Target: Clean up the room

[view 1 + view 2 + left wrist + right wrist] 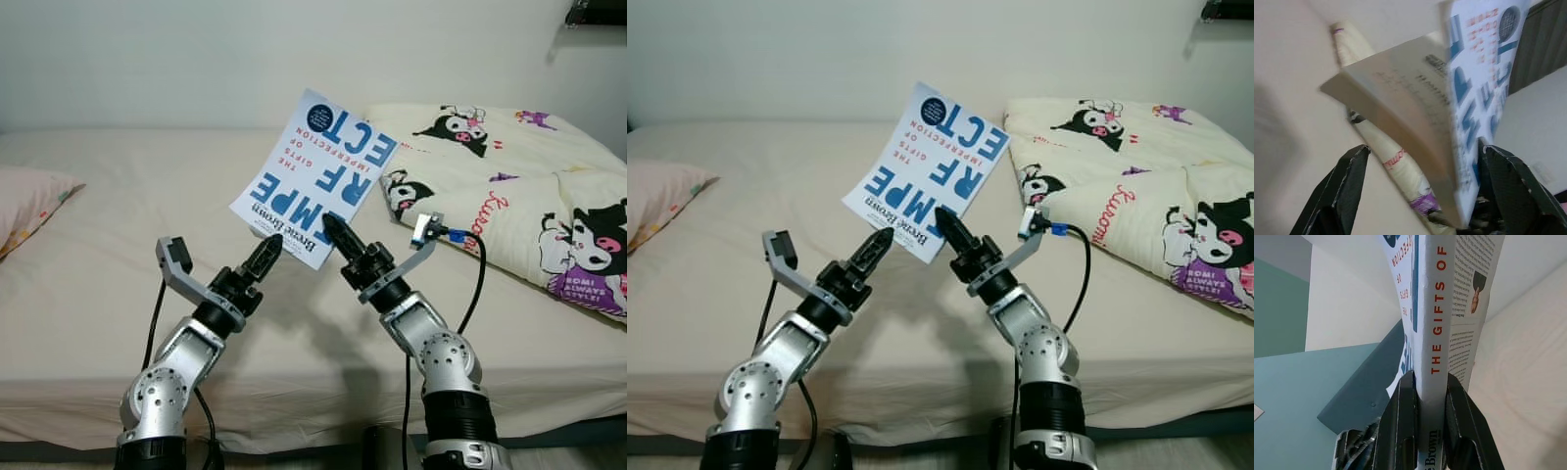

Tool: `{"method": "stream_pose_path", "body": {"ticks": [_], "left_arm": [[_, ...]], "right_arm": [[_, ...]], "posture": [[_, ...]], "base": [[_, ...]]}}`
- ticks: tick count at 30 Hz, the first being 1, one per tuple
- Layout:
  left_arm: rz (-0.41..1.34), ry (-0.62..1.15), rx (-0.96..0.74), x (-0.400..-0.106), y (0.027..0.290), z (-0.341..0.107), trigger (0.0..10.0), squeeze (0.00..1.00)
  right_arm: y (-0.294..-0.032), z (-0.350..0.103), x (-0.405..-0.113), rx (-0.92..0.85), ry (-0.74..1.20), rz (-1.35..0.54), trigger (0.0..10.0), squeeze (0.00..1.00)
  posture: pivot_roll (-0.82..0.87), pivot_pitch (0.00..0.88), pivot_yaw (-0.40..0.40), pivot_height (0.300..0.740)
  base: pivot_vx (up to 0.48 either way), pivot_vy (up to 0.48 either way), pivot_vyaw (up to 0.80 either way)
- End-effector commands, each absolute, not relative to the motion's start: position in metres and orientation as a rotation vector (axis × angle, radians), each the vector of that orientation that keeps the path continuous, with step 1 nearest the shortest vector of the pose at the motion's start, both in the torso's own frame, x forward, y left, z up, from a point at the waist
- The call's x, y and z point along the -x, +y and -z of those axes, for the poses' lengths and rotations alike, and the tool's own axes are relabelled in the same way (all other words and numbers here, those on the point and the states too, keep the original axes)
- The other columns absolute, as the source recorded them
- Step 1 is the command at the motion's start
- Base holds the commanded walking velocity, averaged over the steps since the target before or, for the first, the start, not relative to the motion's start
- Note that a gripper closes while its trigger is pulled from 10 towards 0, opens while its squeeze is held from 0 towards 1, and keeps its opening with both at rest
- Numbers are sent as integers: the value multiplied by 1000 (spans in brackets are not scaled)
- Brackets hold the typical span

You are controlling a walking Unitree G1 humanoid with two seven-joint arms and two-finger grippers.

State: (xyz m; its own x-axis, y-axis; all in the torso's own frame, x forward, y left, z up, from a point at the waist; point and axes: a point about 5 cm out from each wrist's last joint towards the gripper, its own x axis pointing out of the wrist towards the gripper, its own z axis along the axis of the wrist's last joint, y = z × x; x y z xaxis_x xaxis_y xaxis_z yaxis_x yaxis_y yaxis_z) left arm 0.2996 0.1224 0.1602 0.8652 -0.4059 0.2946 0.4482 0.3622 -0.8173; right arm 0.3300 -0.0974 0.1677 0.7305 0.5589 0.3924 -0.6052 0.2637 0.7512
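Our right gripper (1425, 421) is clamped on the spine end of the book (315, 176), its 2 fingers pressed flat on either cover, and holds it raised and tilted above the bed (127, 255). Our left gripper (1420, 186) sits at the book's other lower corner with its fingers spread wide on either side of the page block, gripping nothing as far as we can tell.

We judge the main risk to be the narrow hold: only 1 corner is pinched, so the book could pivot or slip out and fall onto the mattress if the arm swings quickly. The open left fingers could also nudge the pages and fan them apart. Just beside the book lies the folded cartoon-print blanket (529, 196), which a tilting corner might catch; a pink pillow (29, 201) rests well apart.
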Motion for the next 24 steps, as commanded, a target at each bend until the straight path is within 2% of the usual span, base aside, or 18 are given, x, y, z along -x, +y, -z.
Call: {"method": "stream_pose_path", "body": {"ticks": [1,10,12,14,24], "left_arm": [[628,-103,1146,-296,108,-175,10000,0],[704,-82,1094,-290,97,-178,10000,0],[687,-65,1072,-291,95,-175,10000,0],[595,-1,983,-298,94,-164,10000,0],[513,45,962,-305,100,-152,10000,0]], "right_arm": [[-86,-175,-329,-1071,-70,-824,0,0],[-85,-174,-330,-1076,-63,-814,0,0],[-85,-174,-330,-1077,-62,-815,0,0],[-83,-175,-329,-1084,-63,-823,0,0],[-78,-183,-328,-1093,-76,-856,0,0]], "posture": [[7,4,-46,560],[9,6,-47,560],[10,7,-47,560],[10,7,-47,560],[7,11,-45,560]], "base": [[0,0,0],[0,0,0],[0,0,0],[0,0,0],[0,0,0]]}}
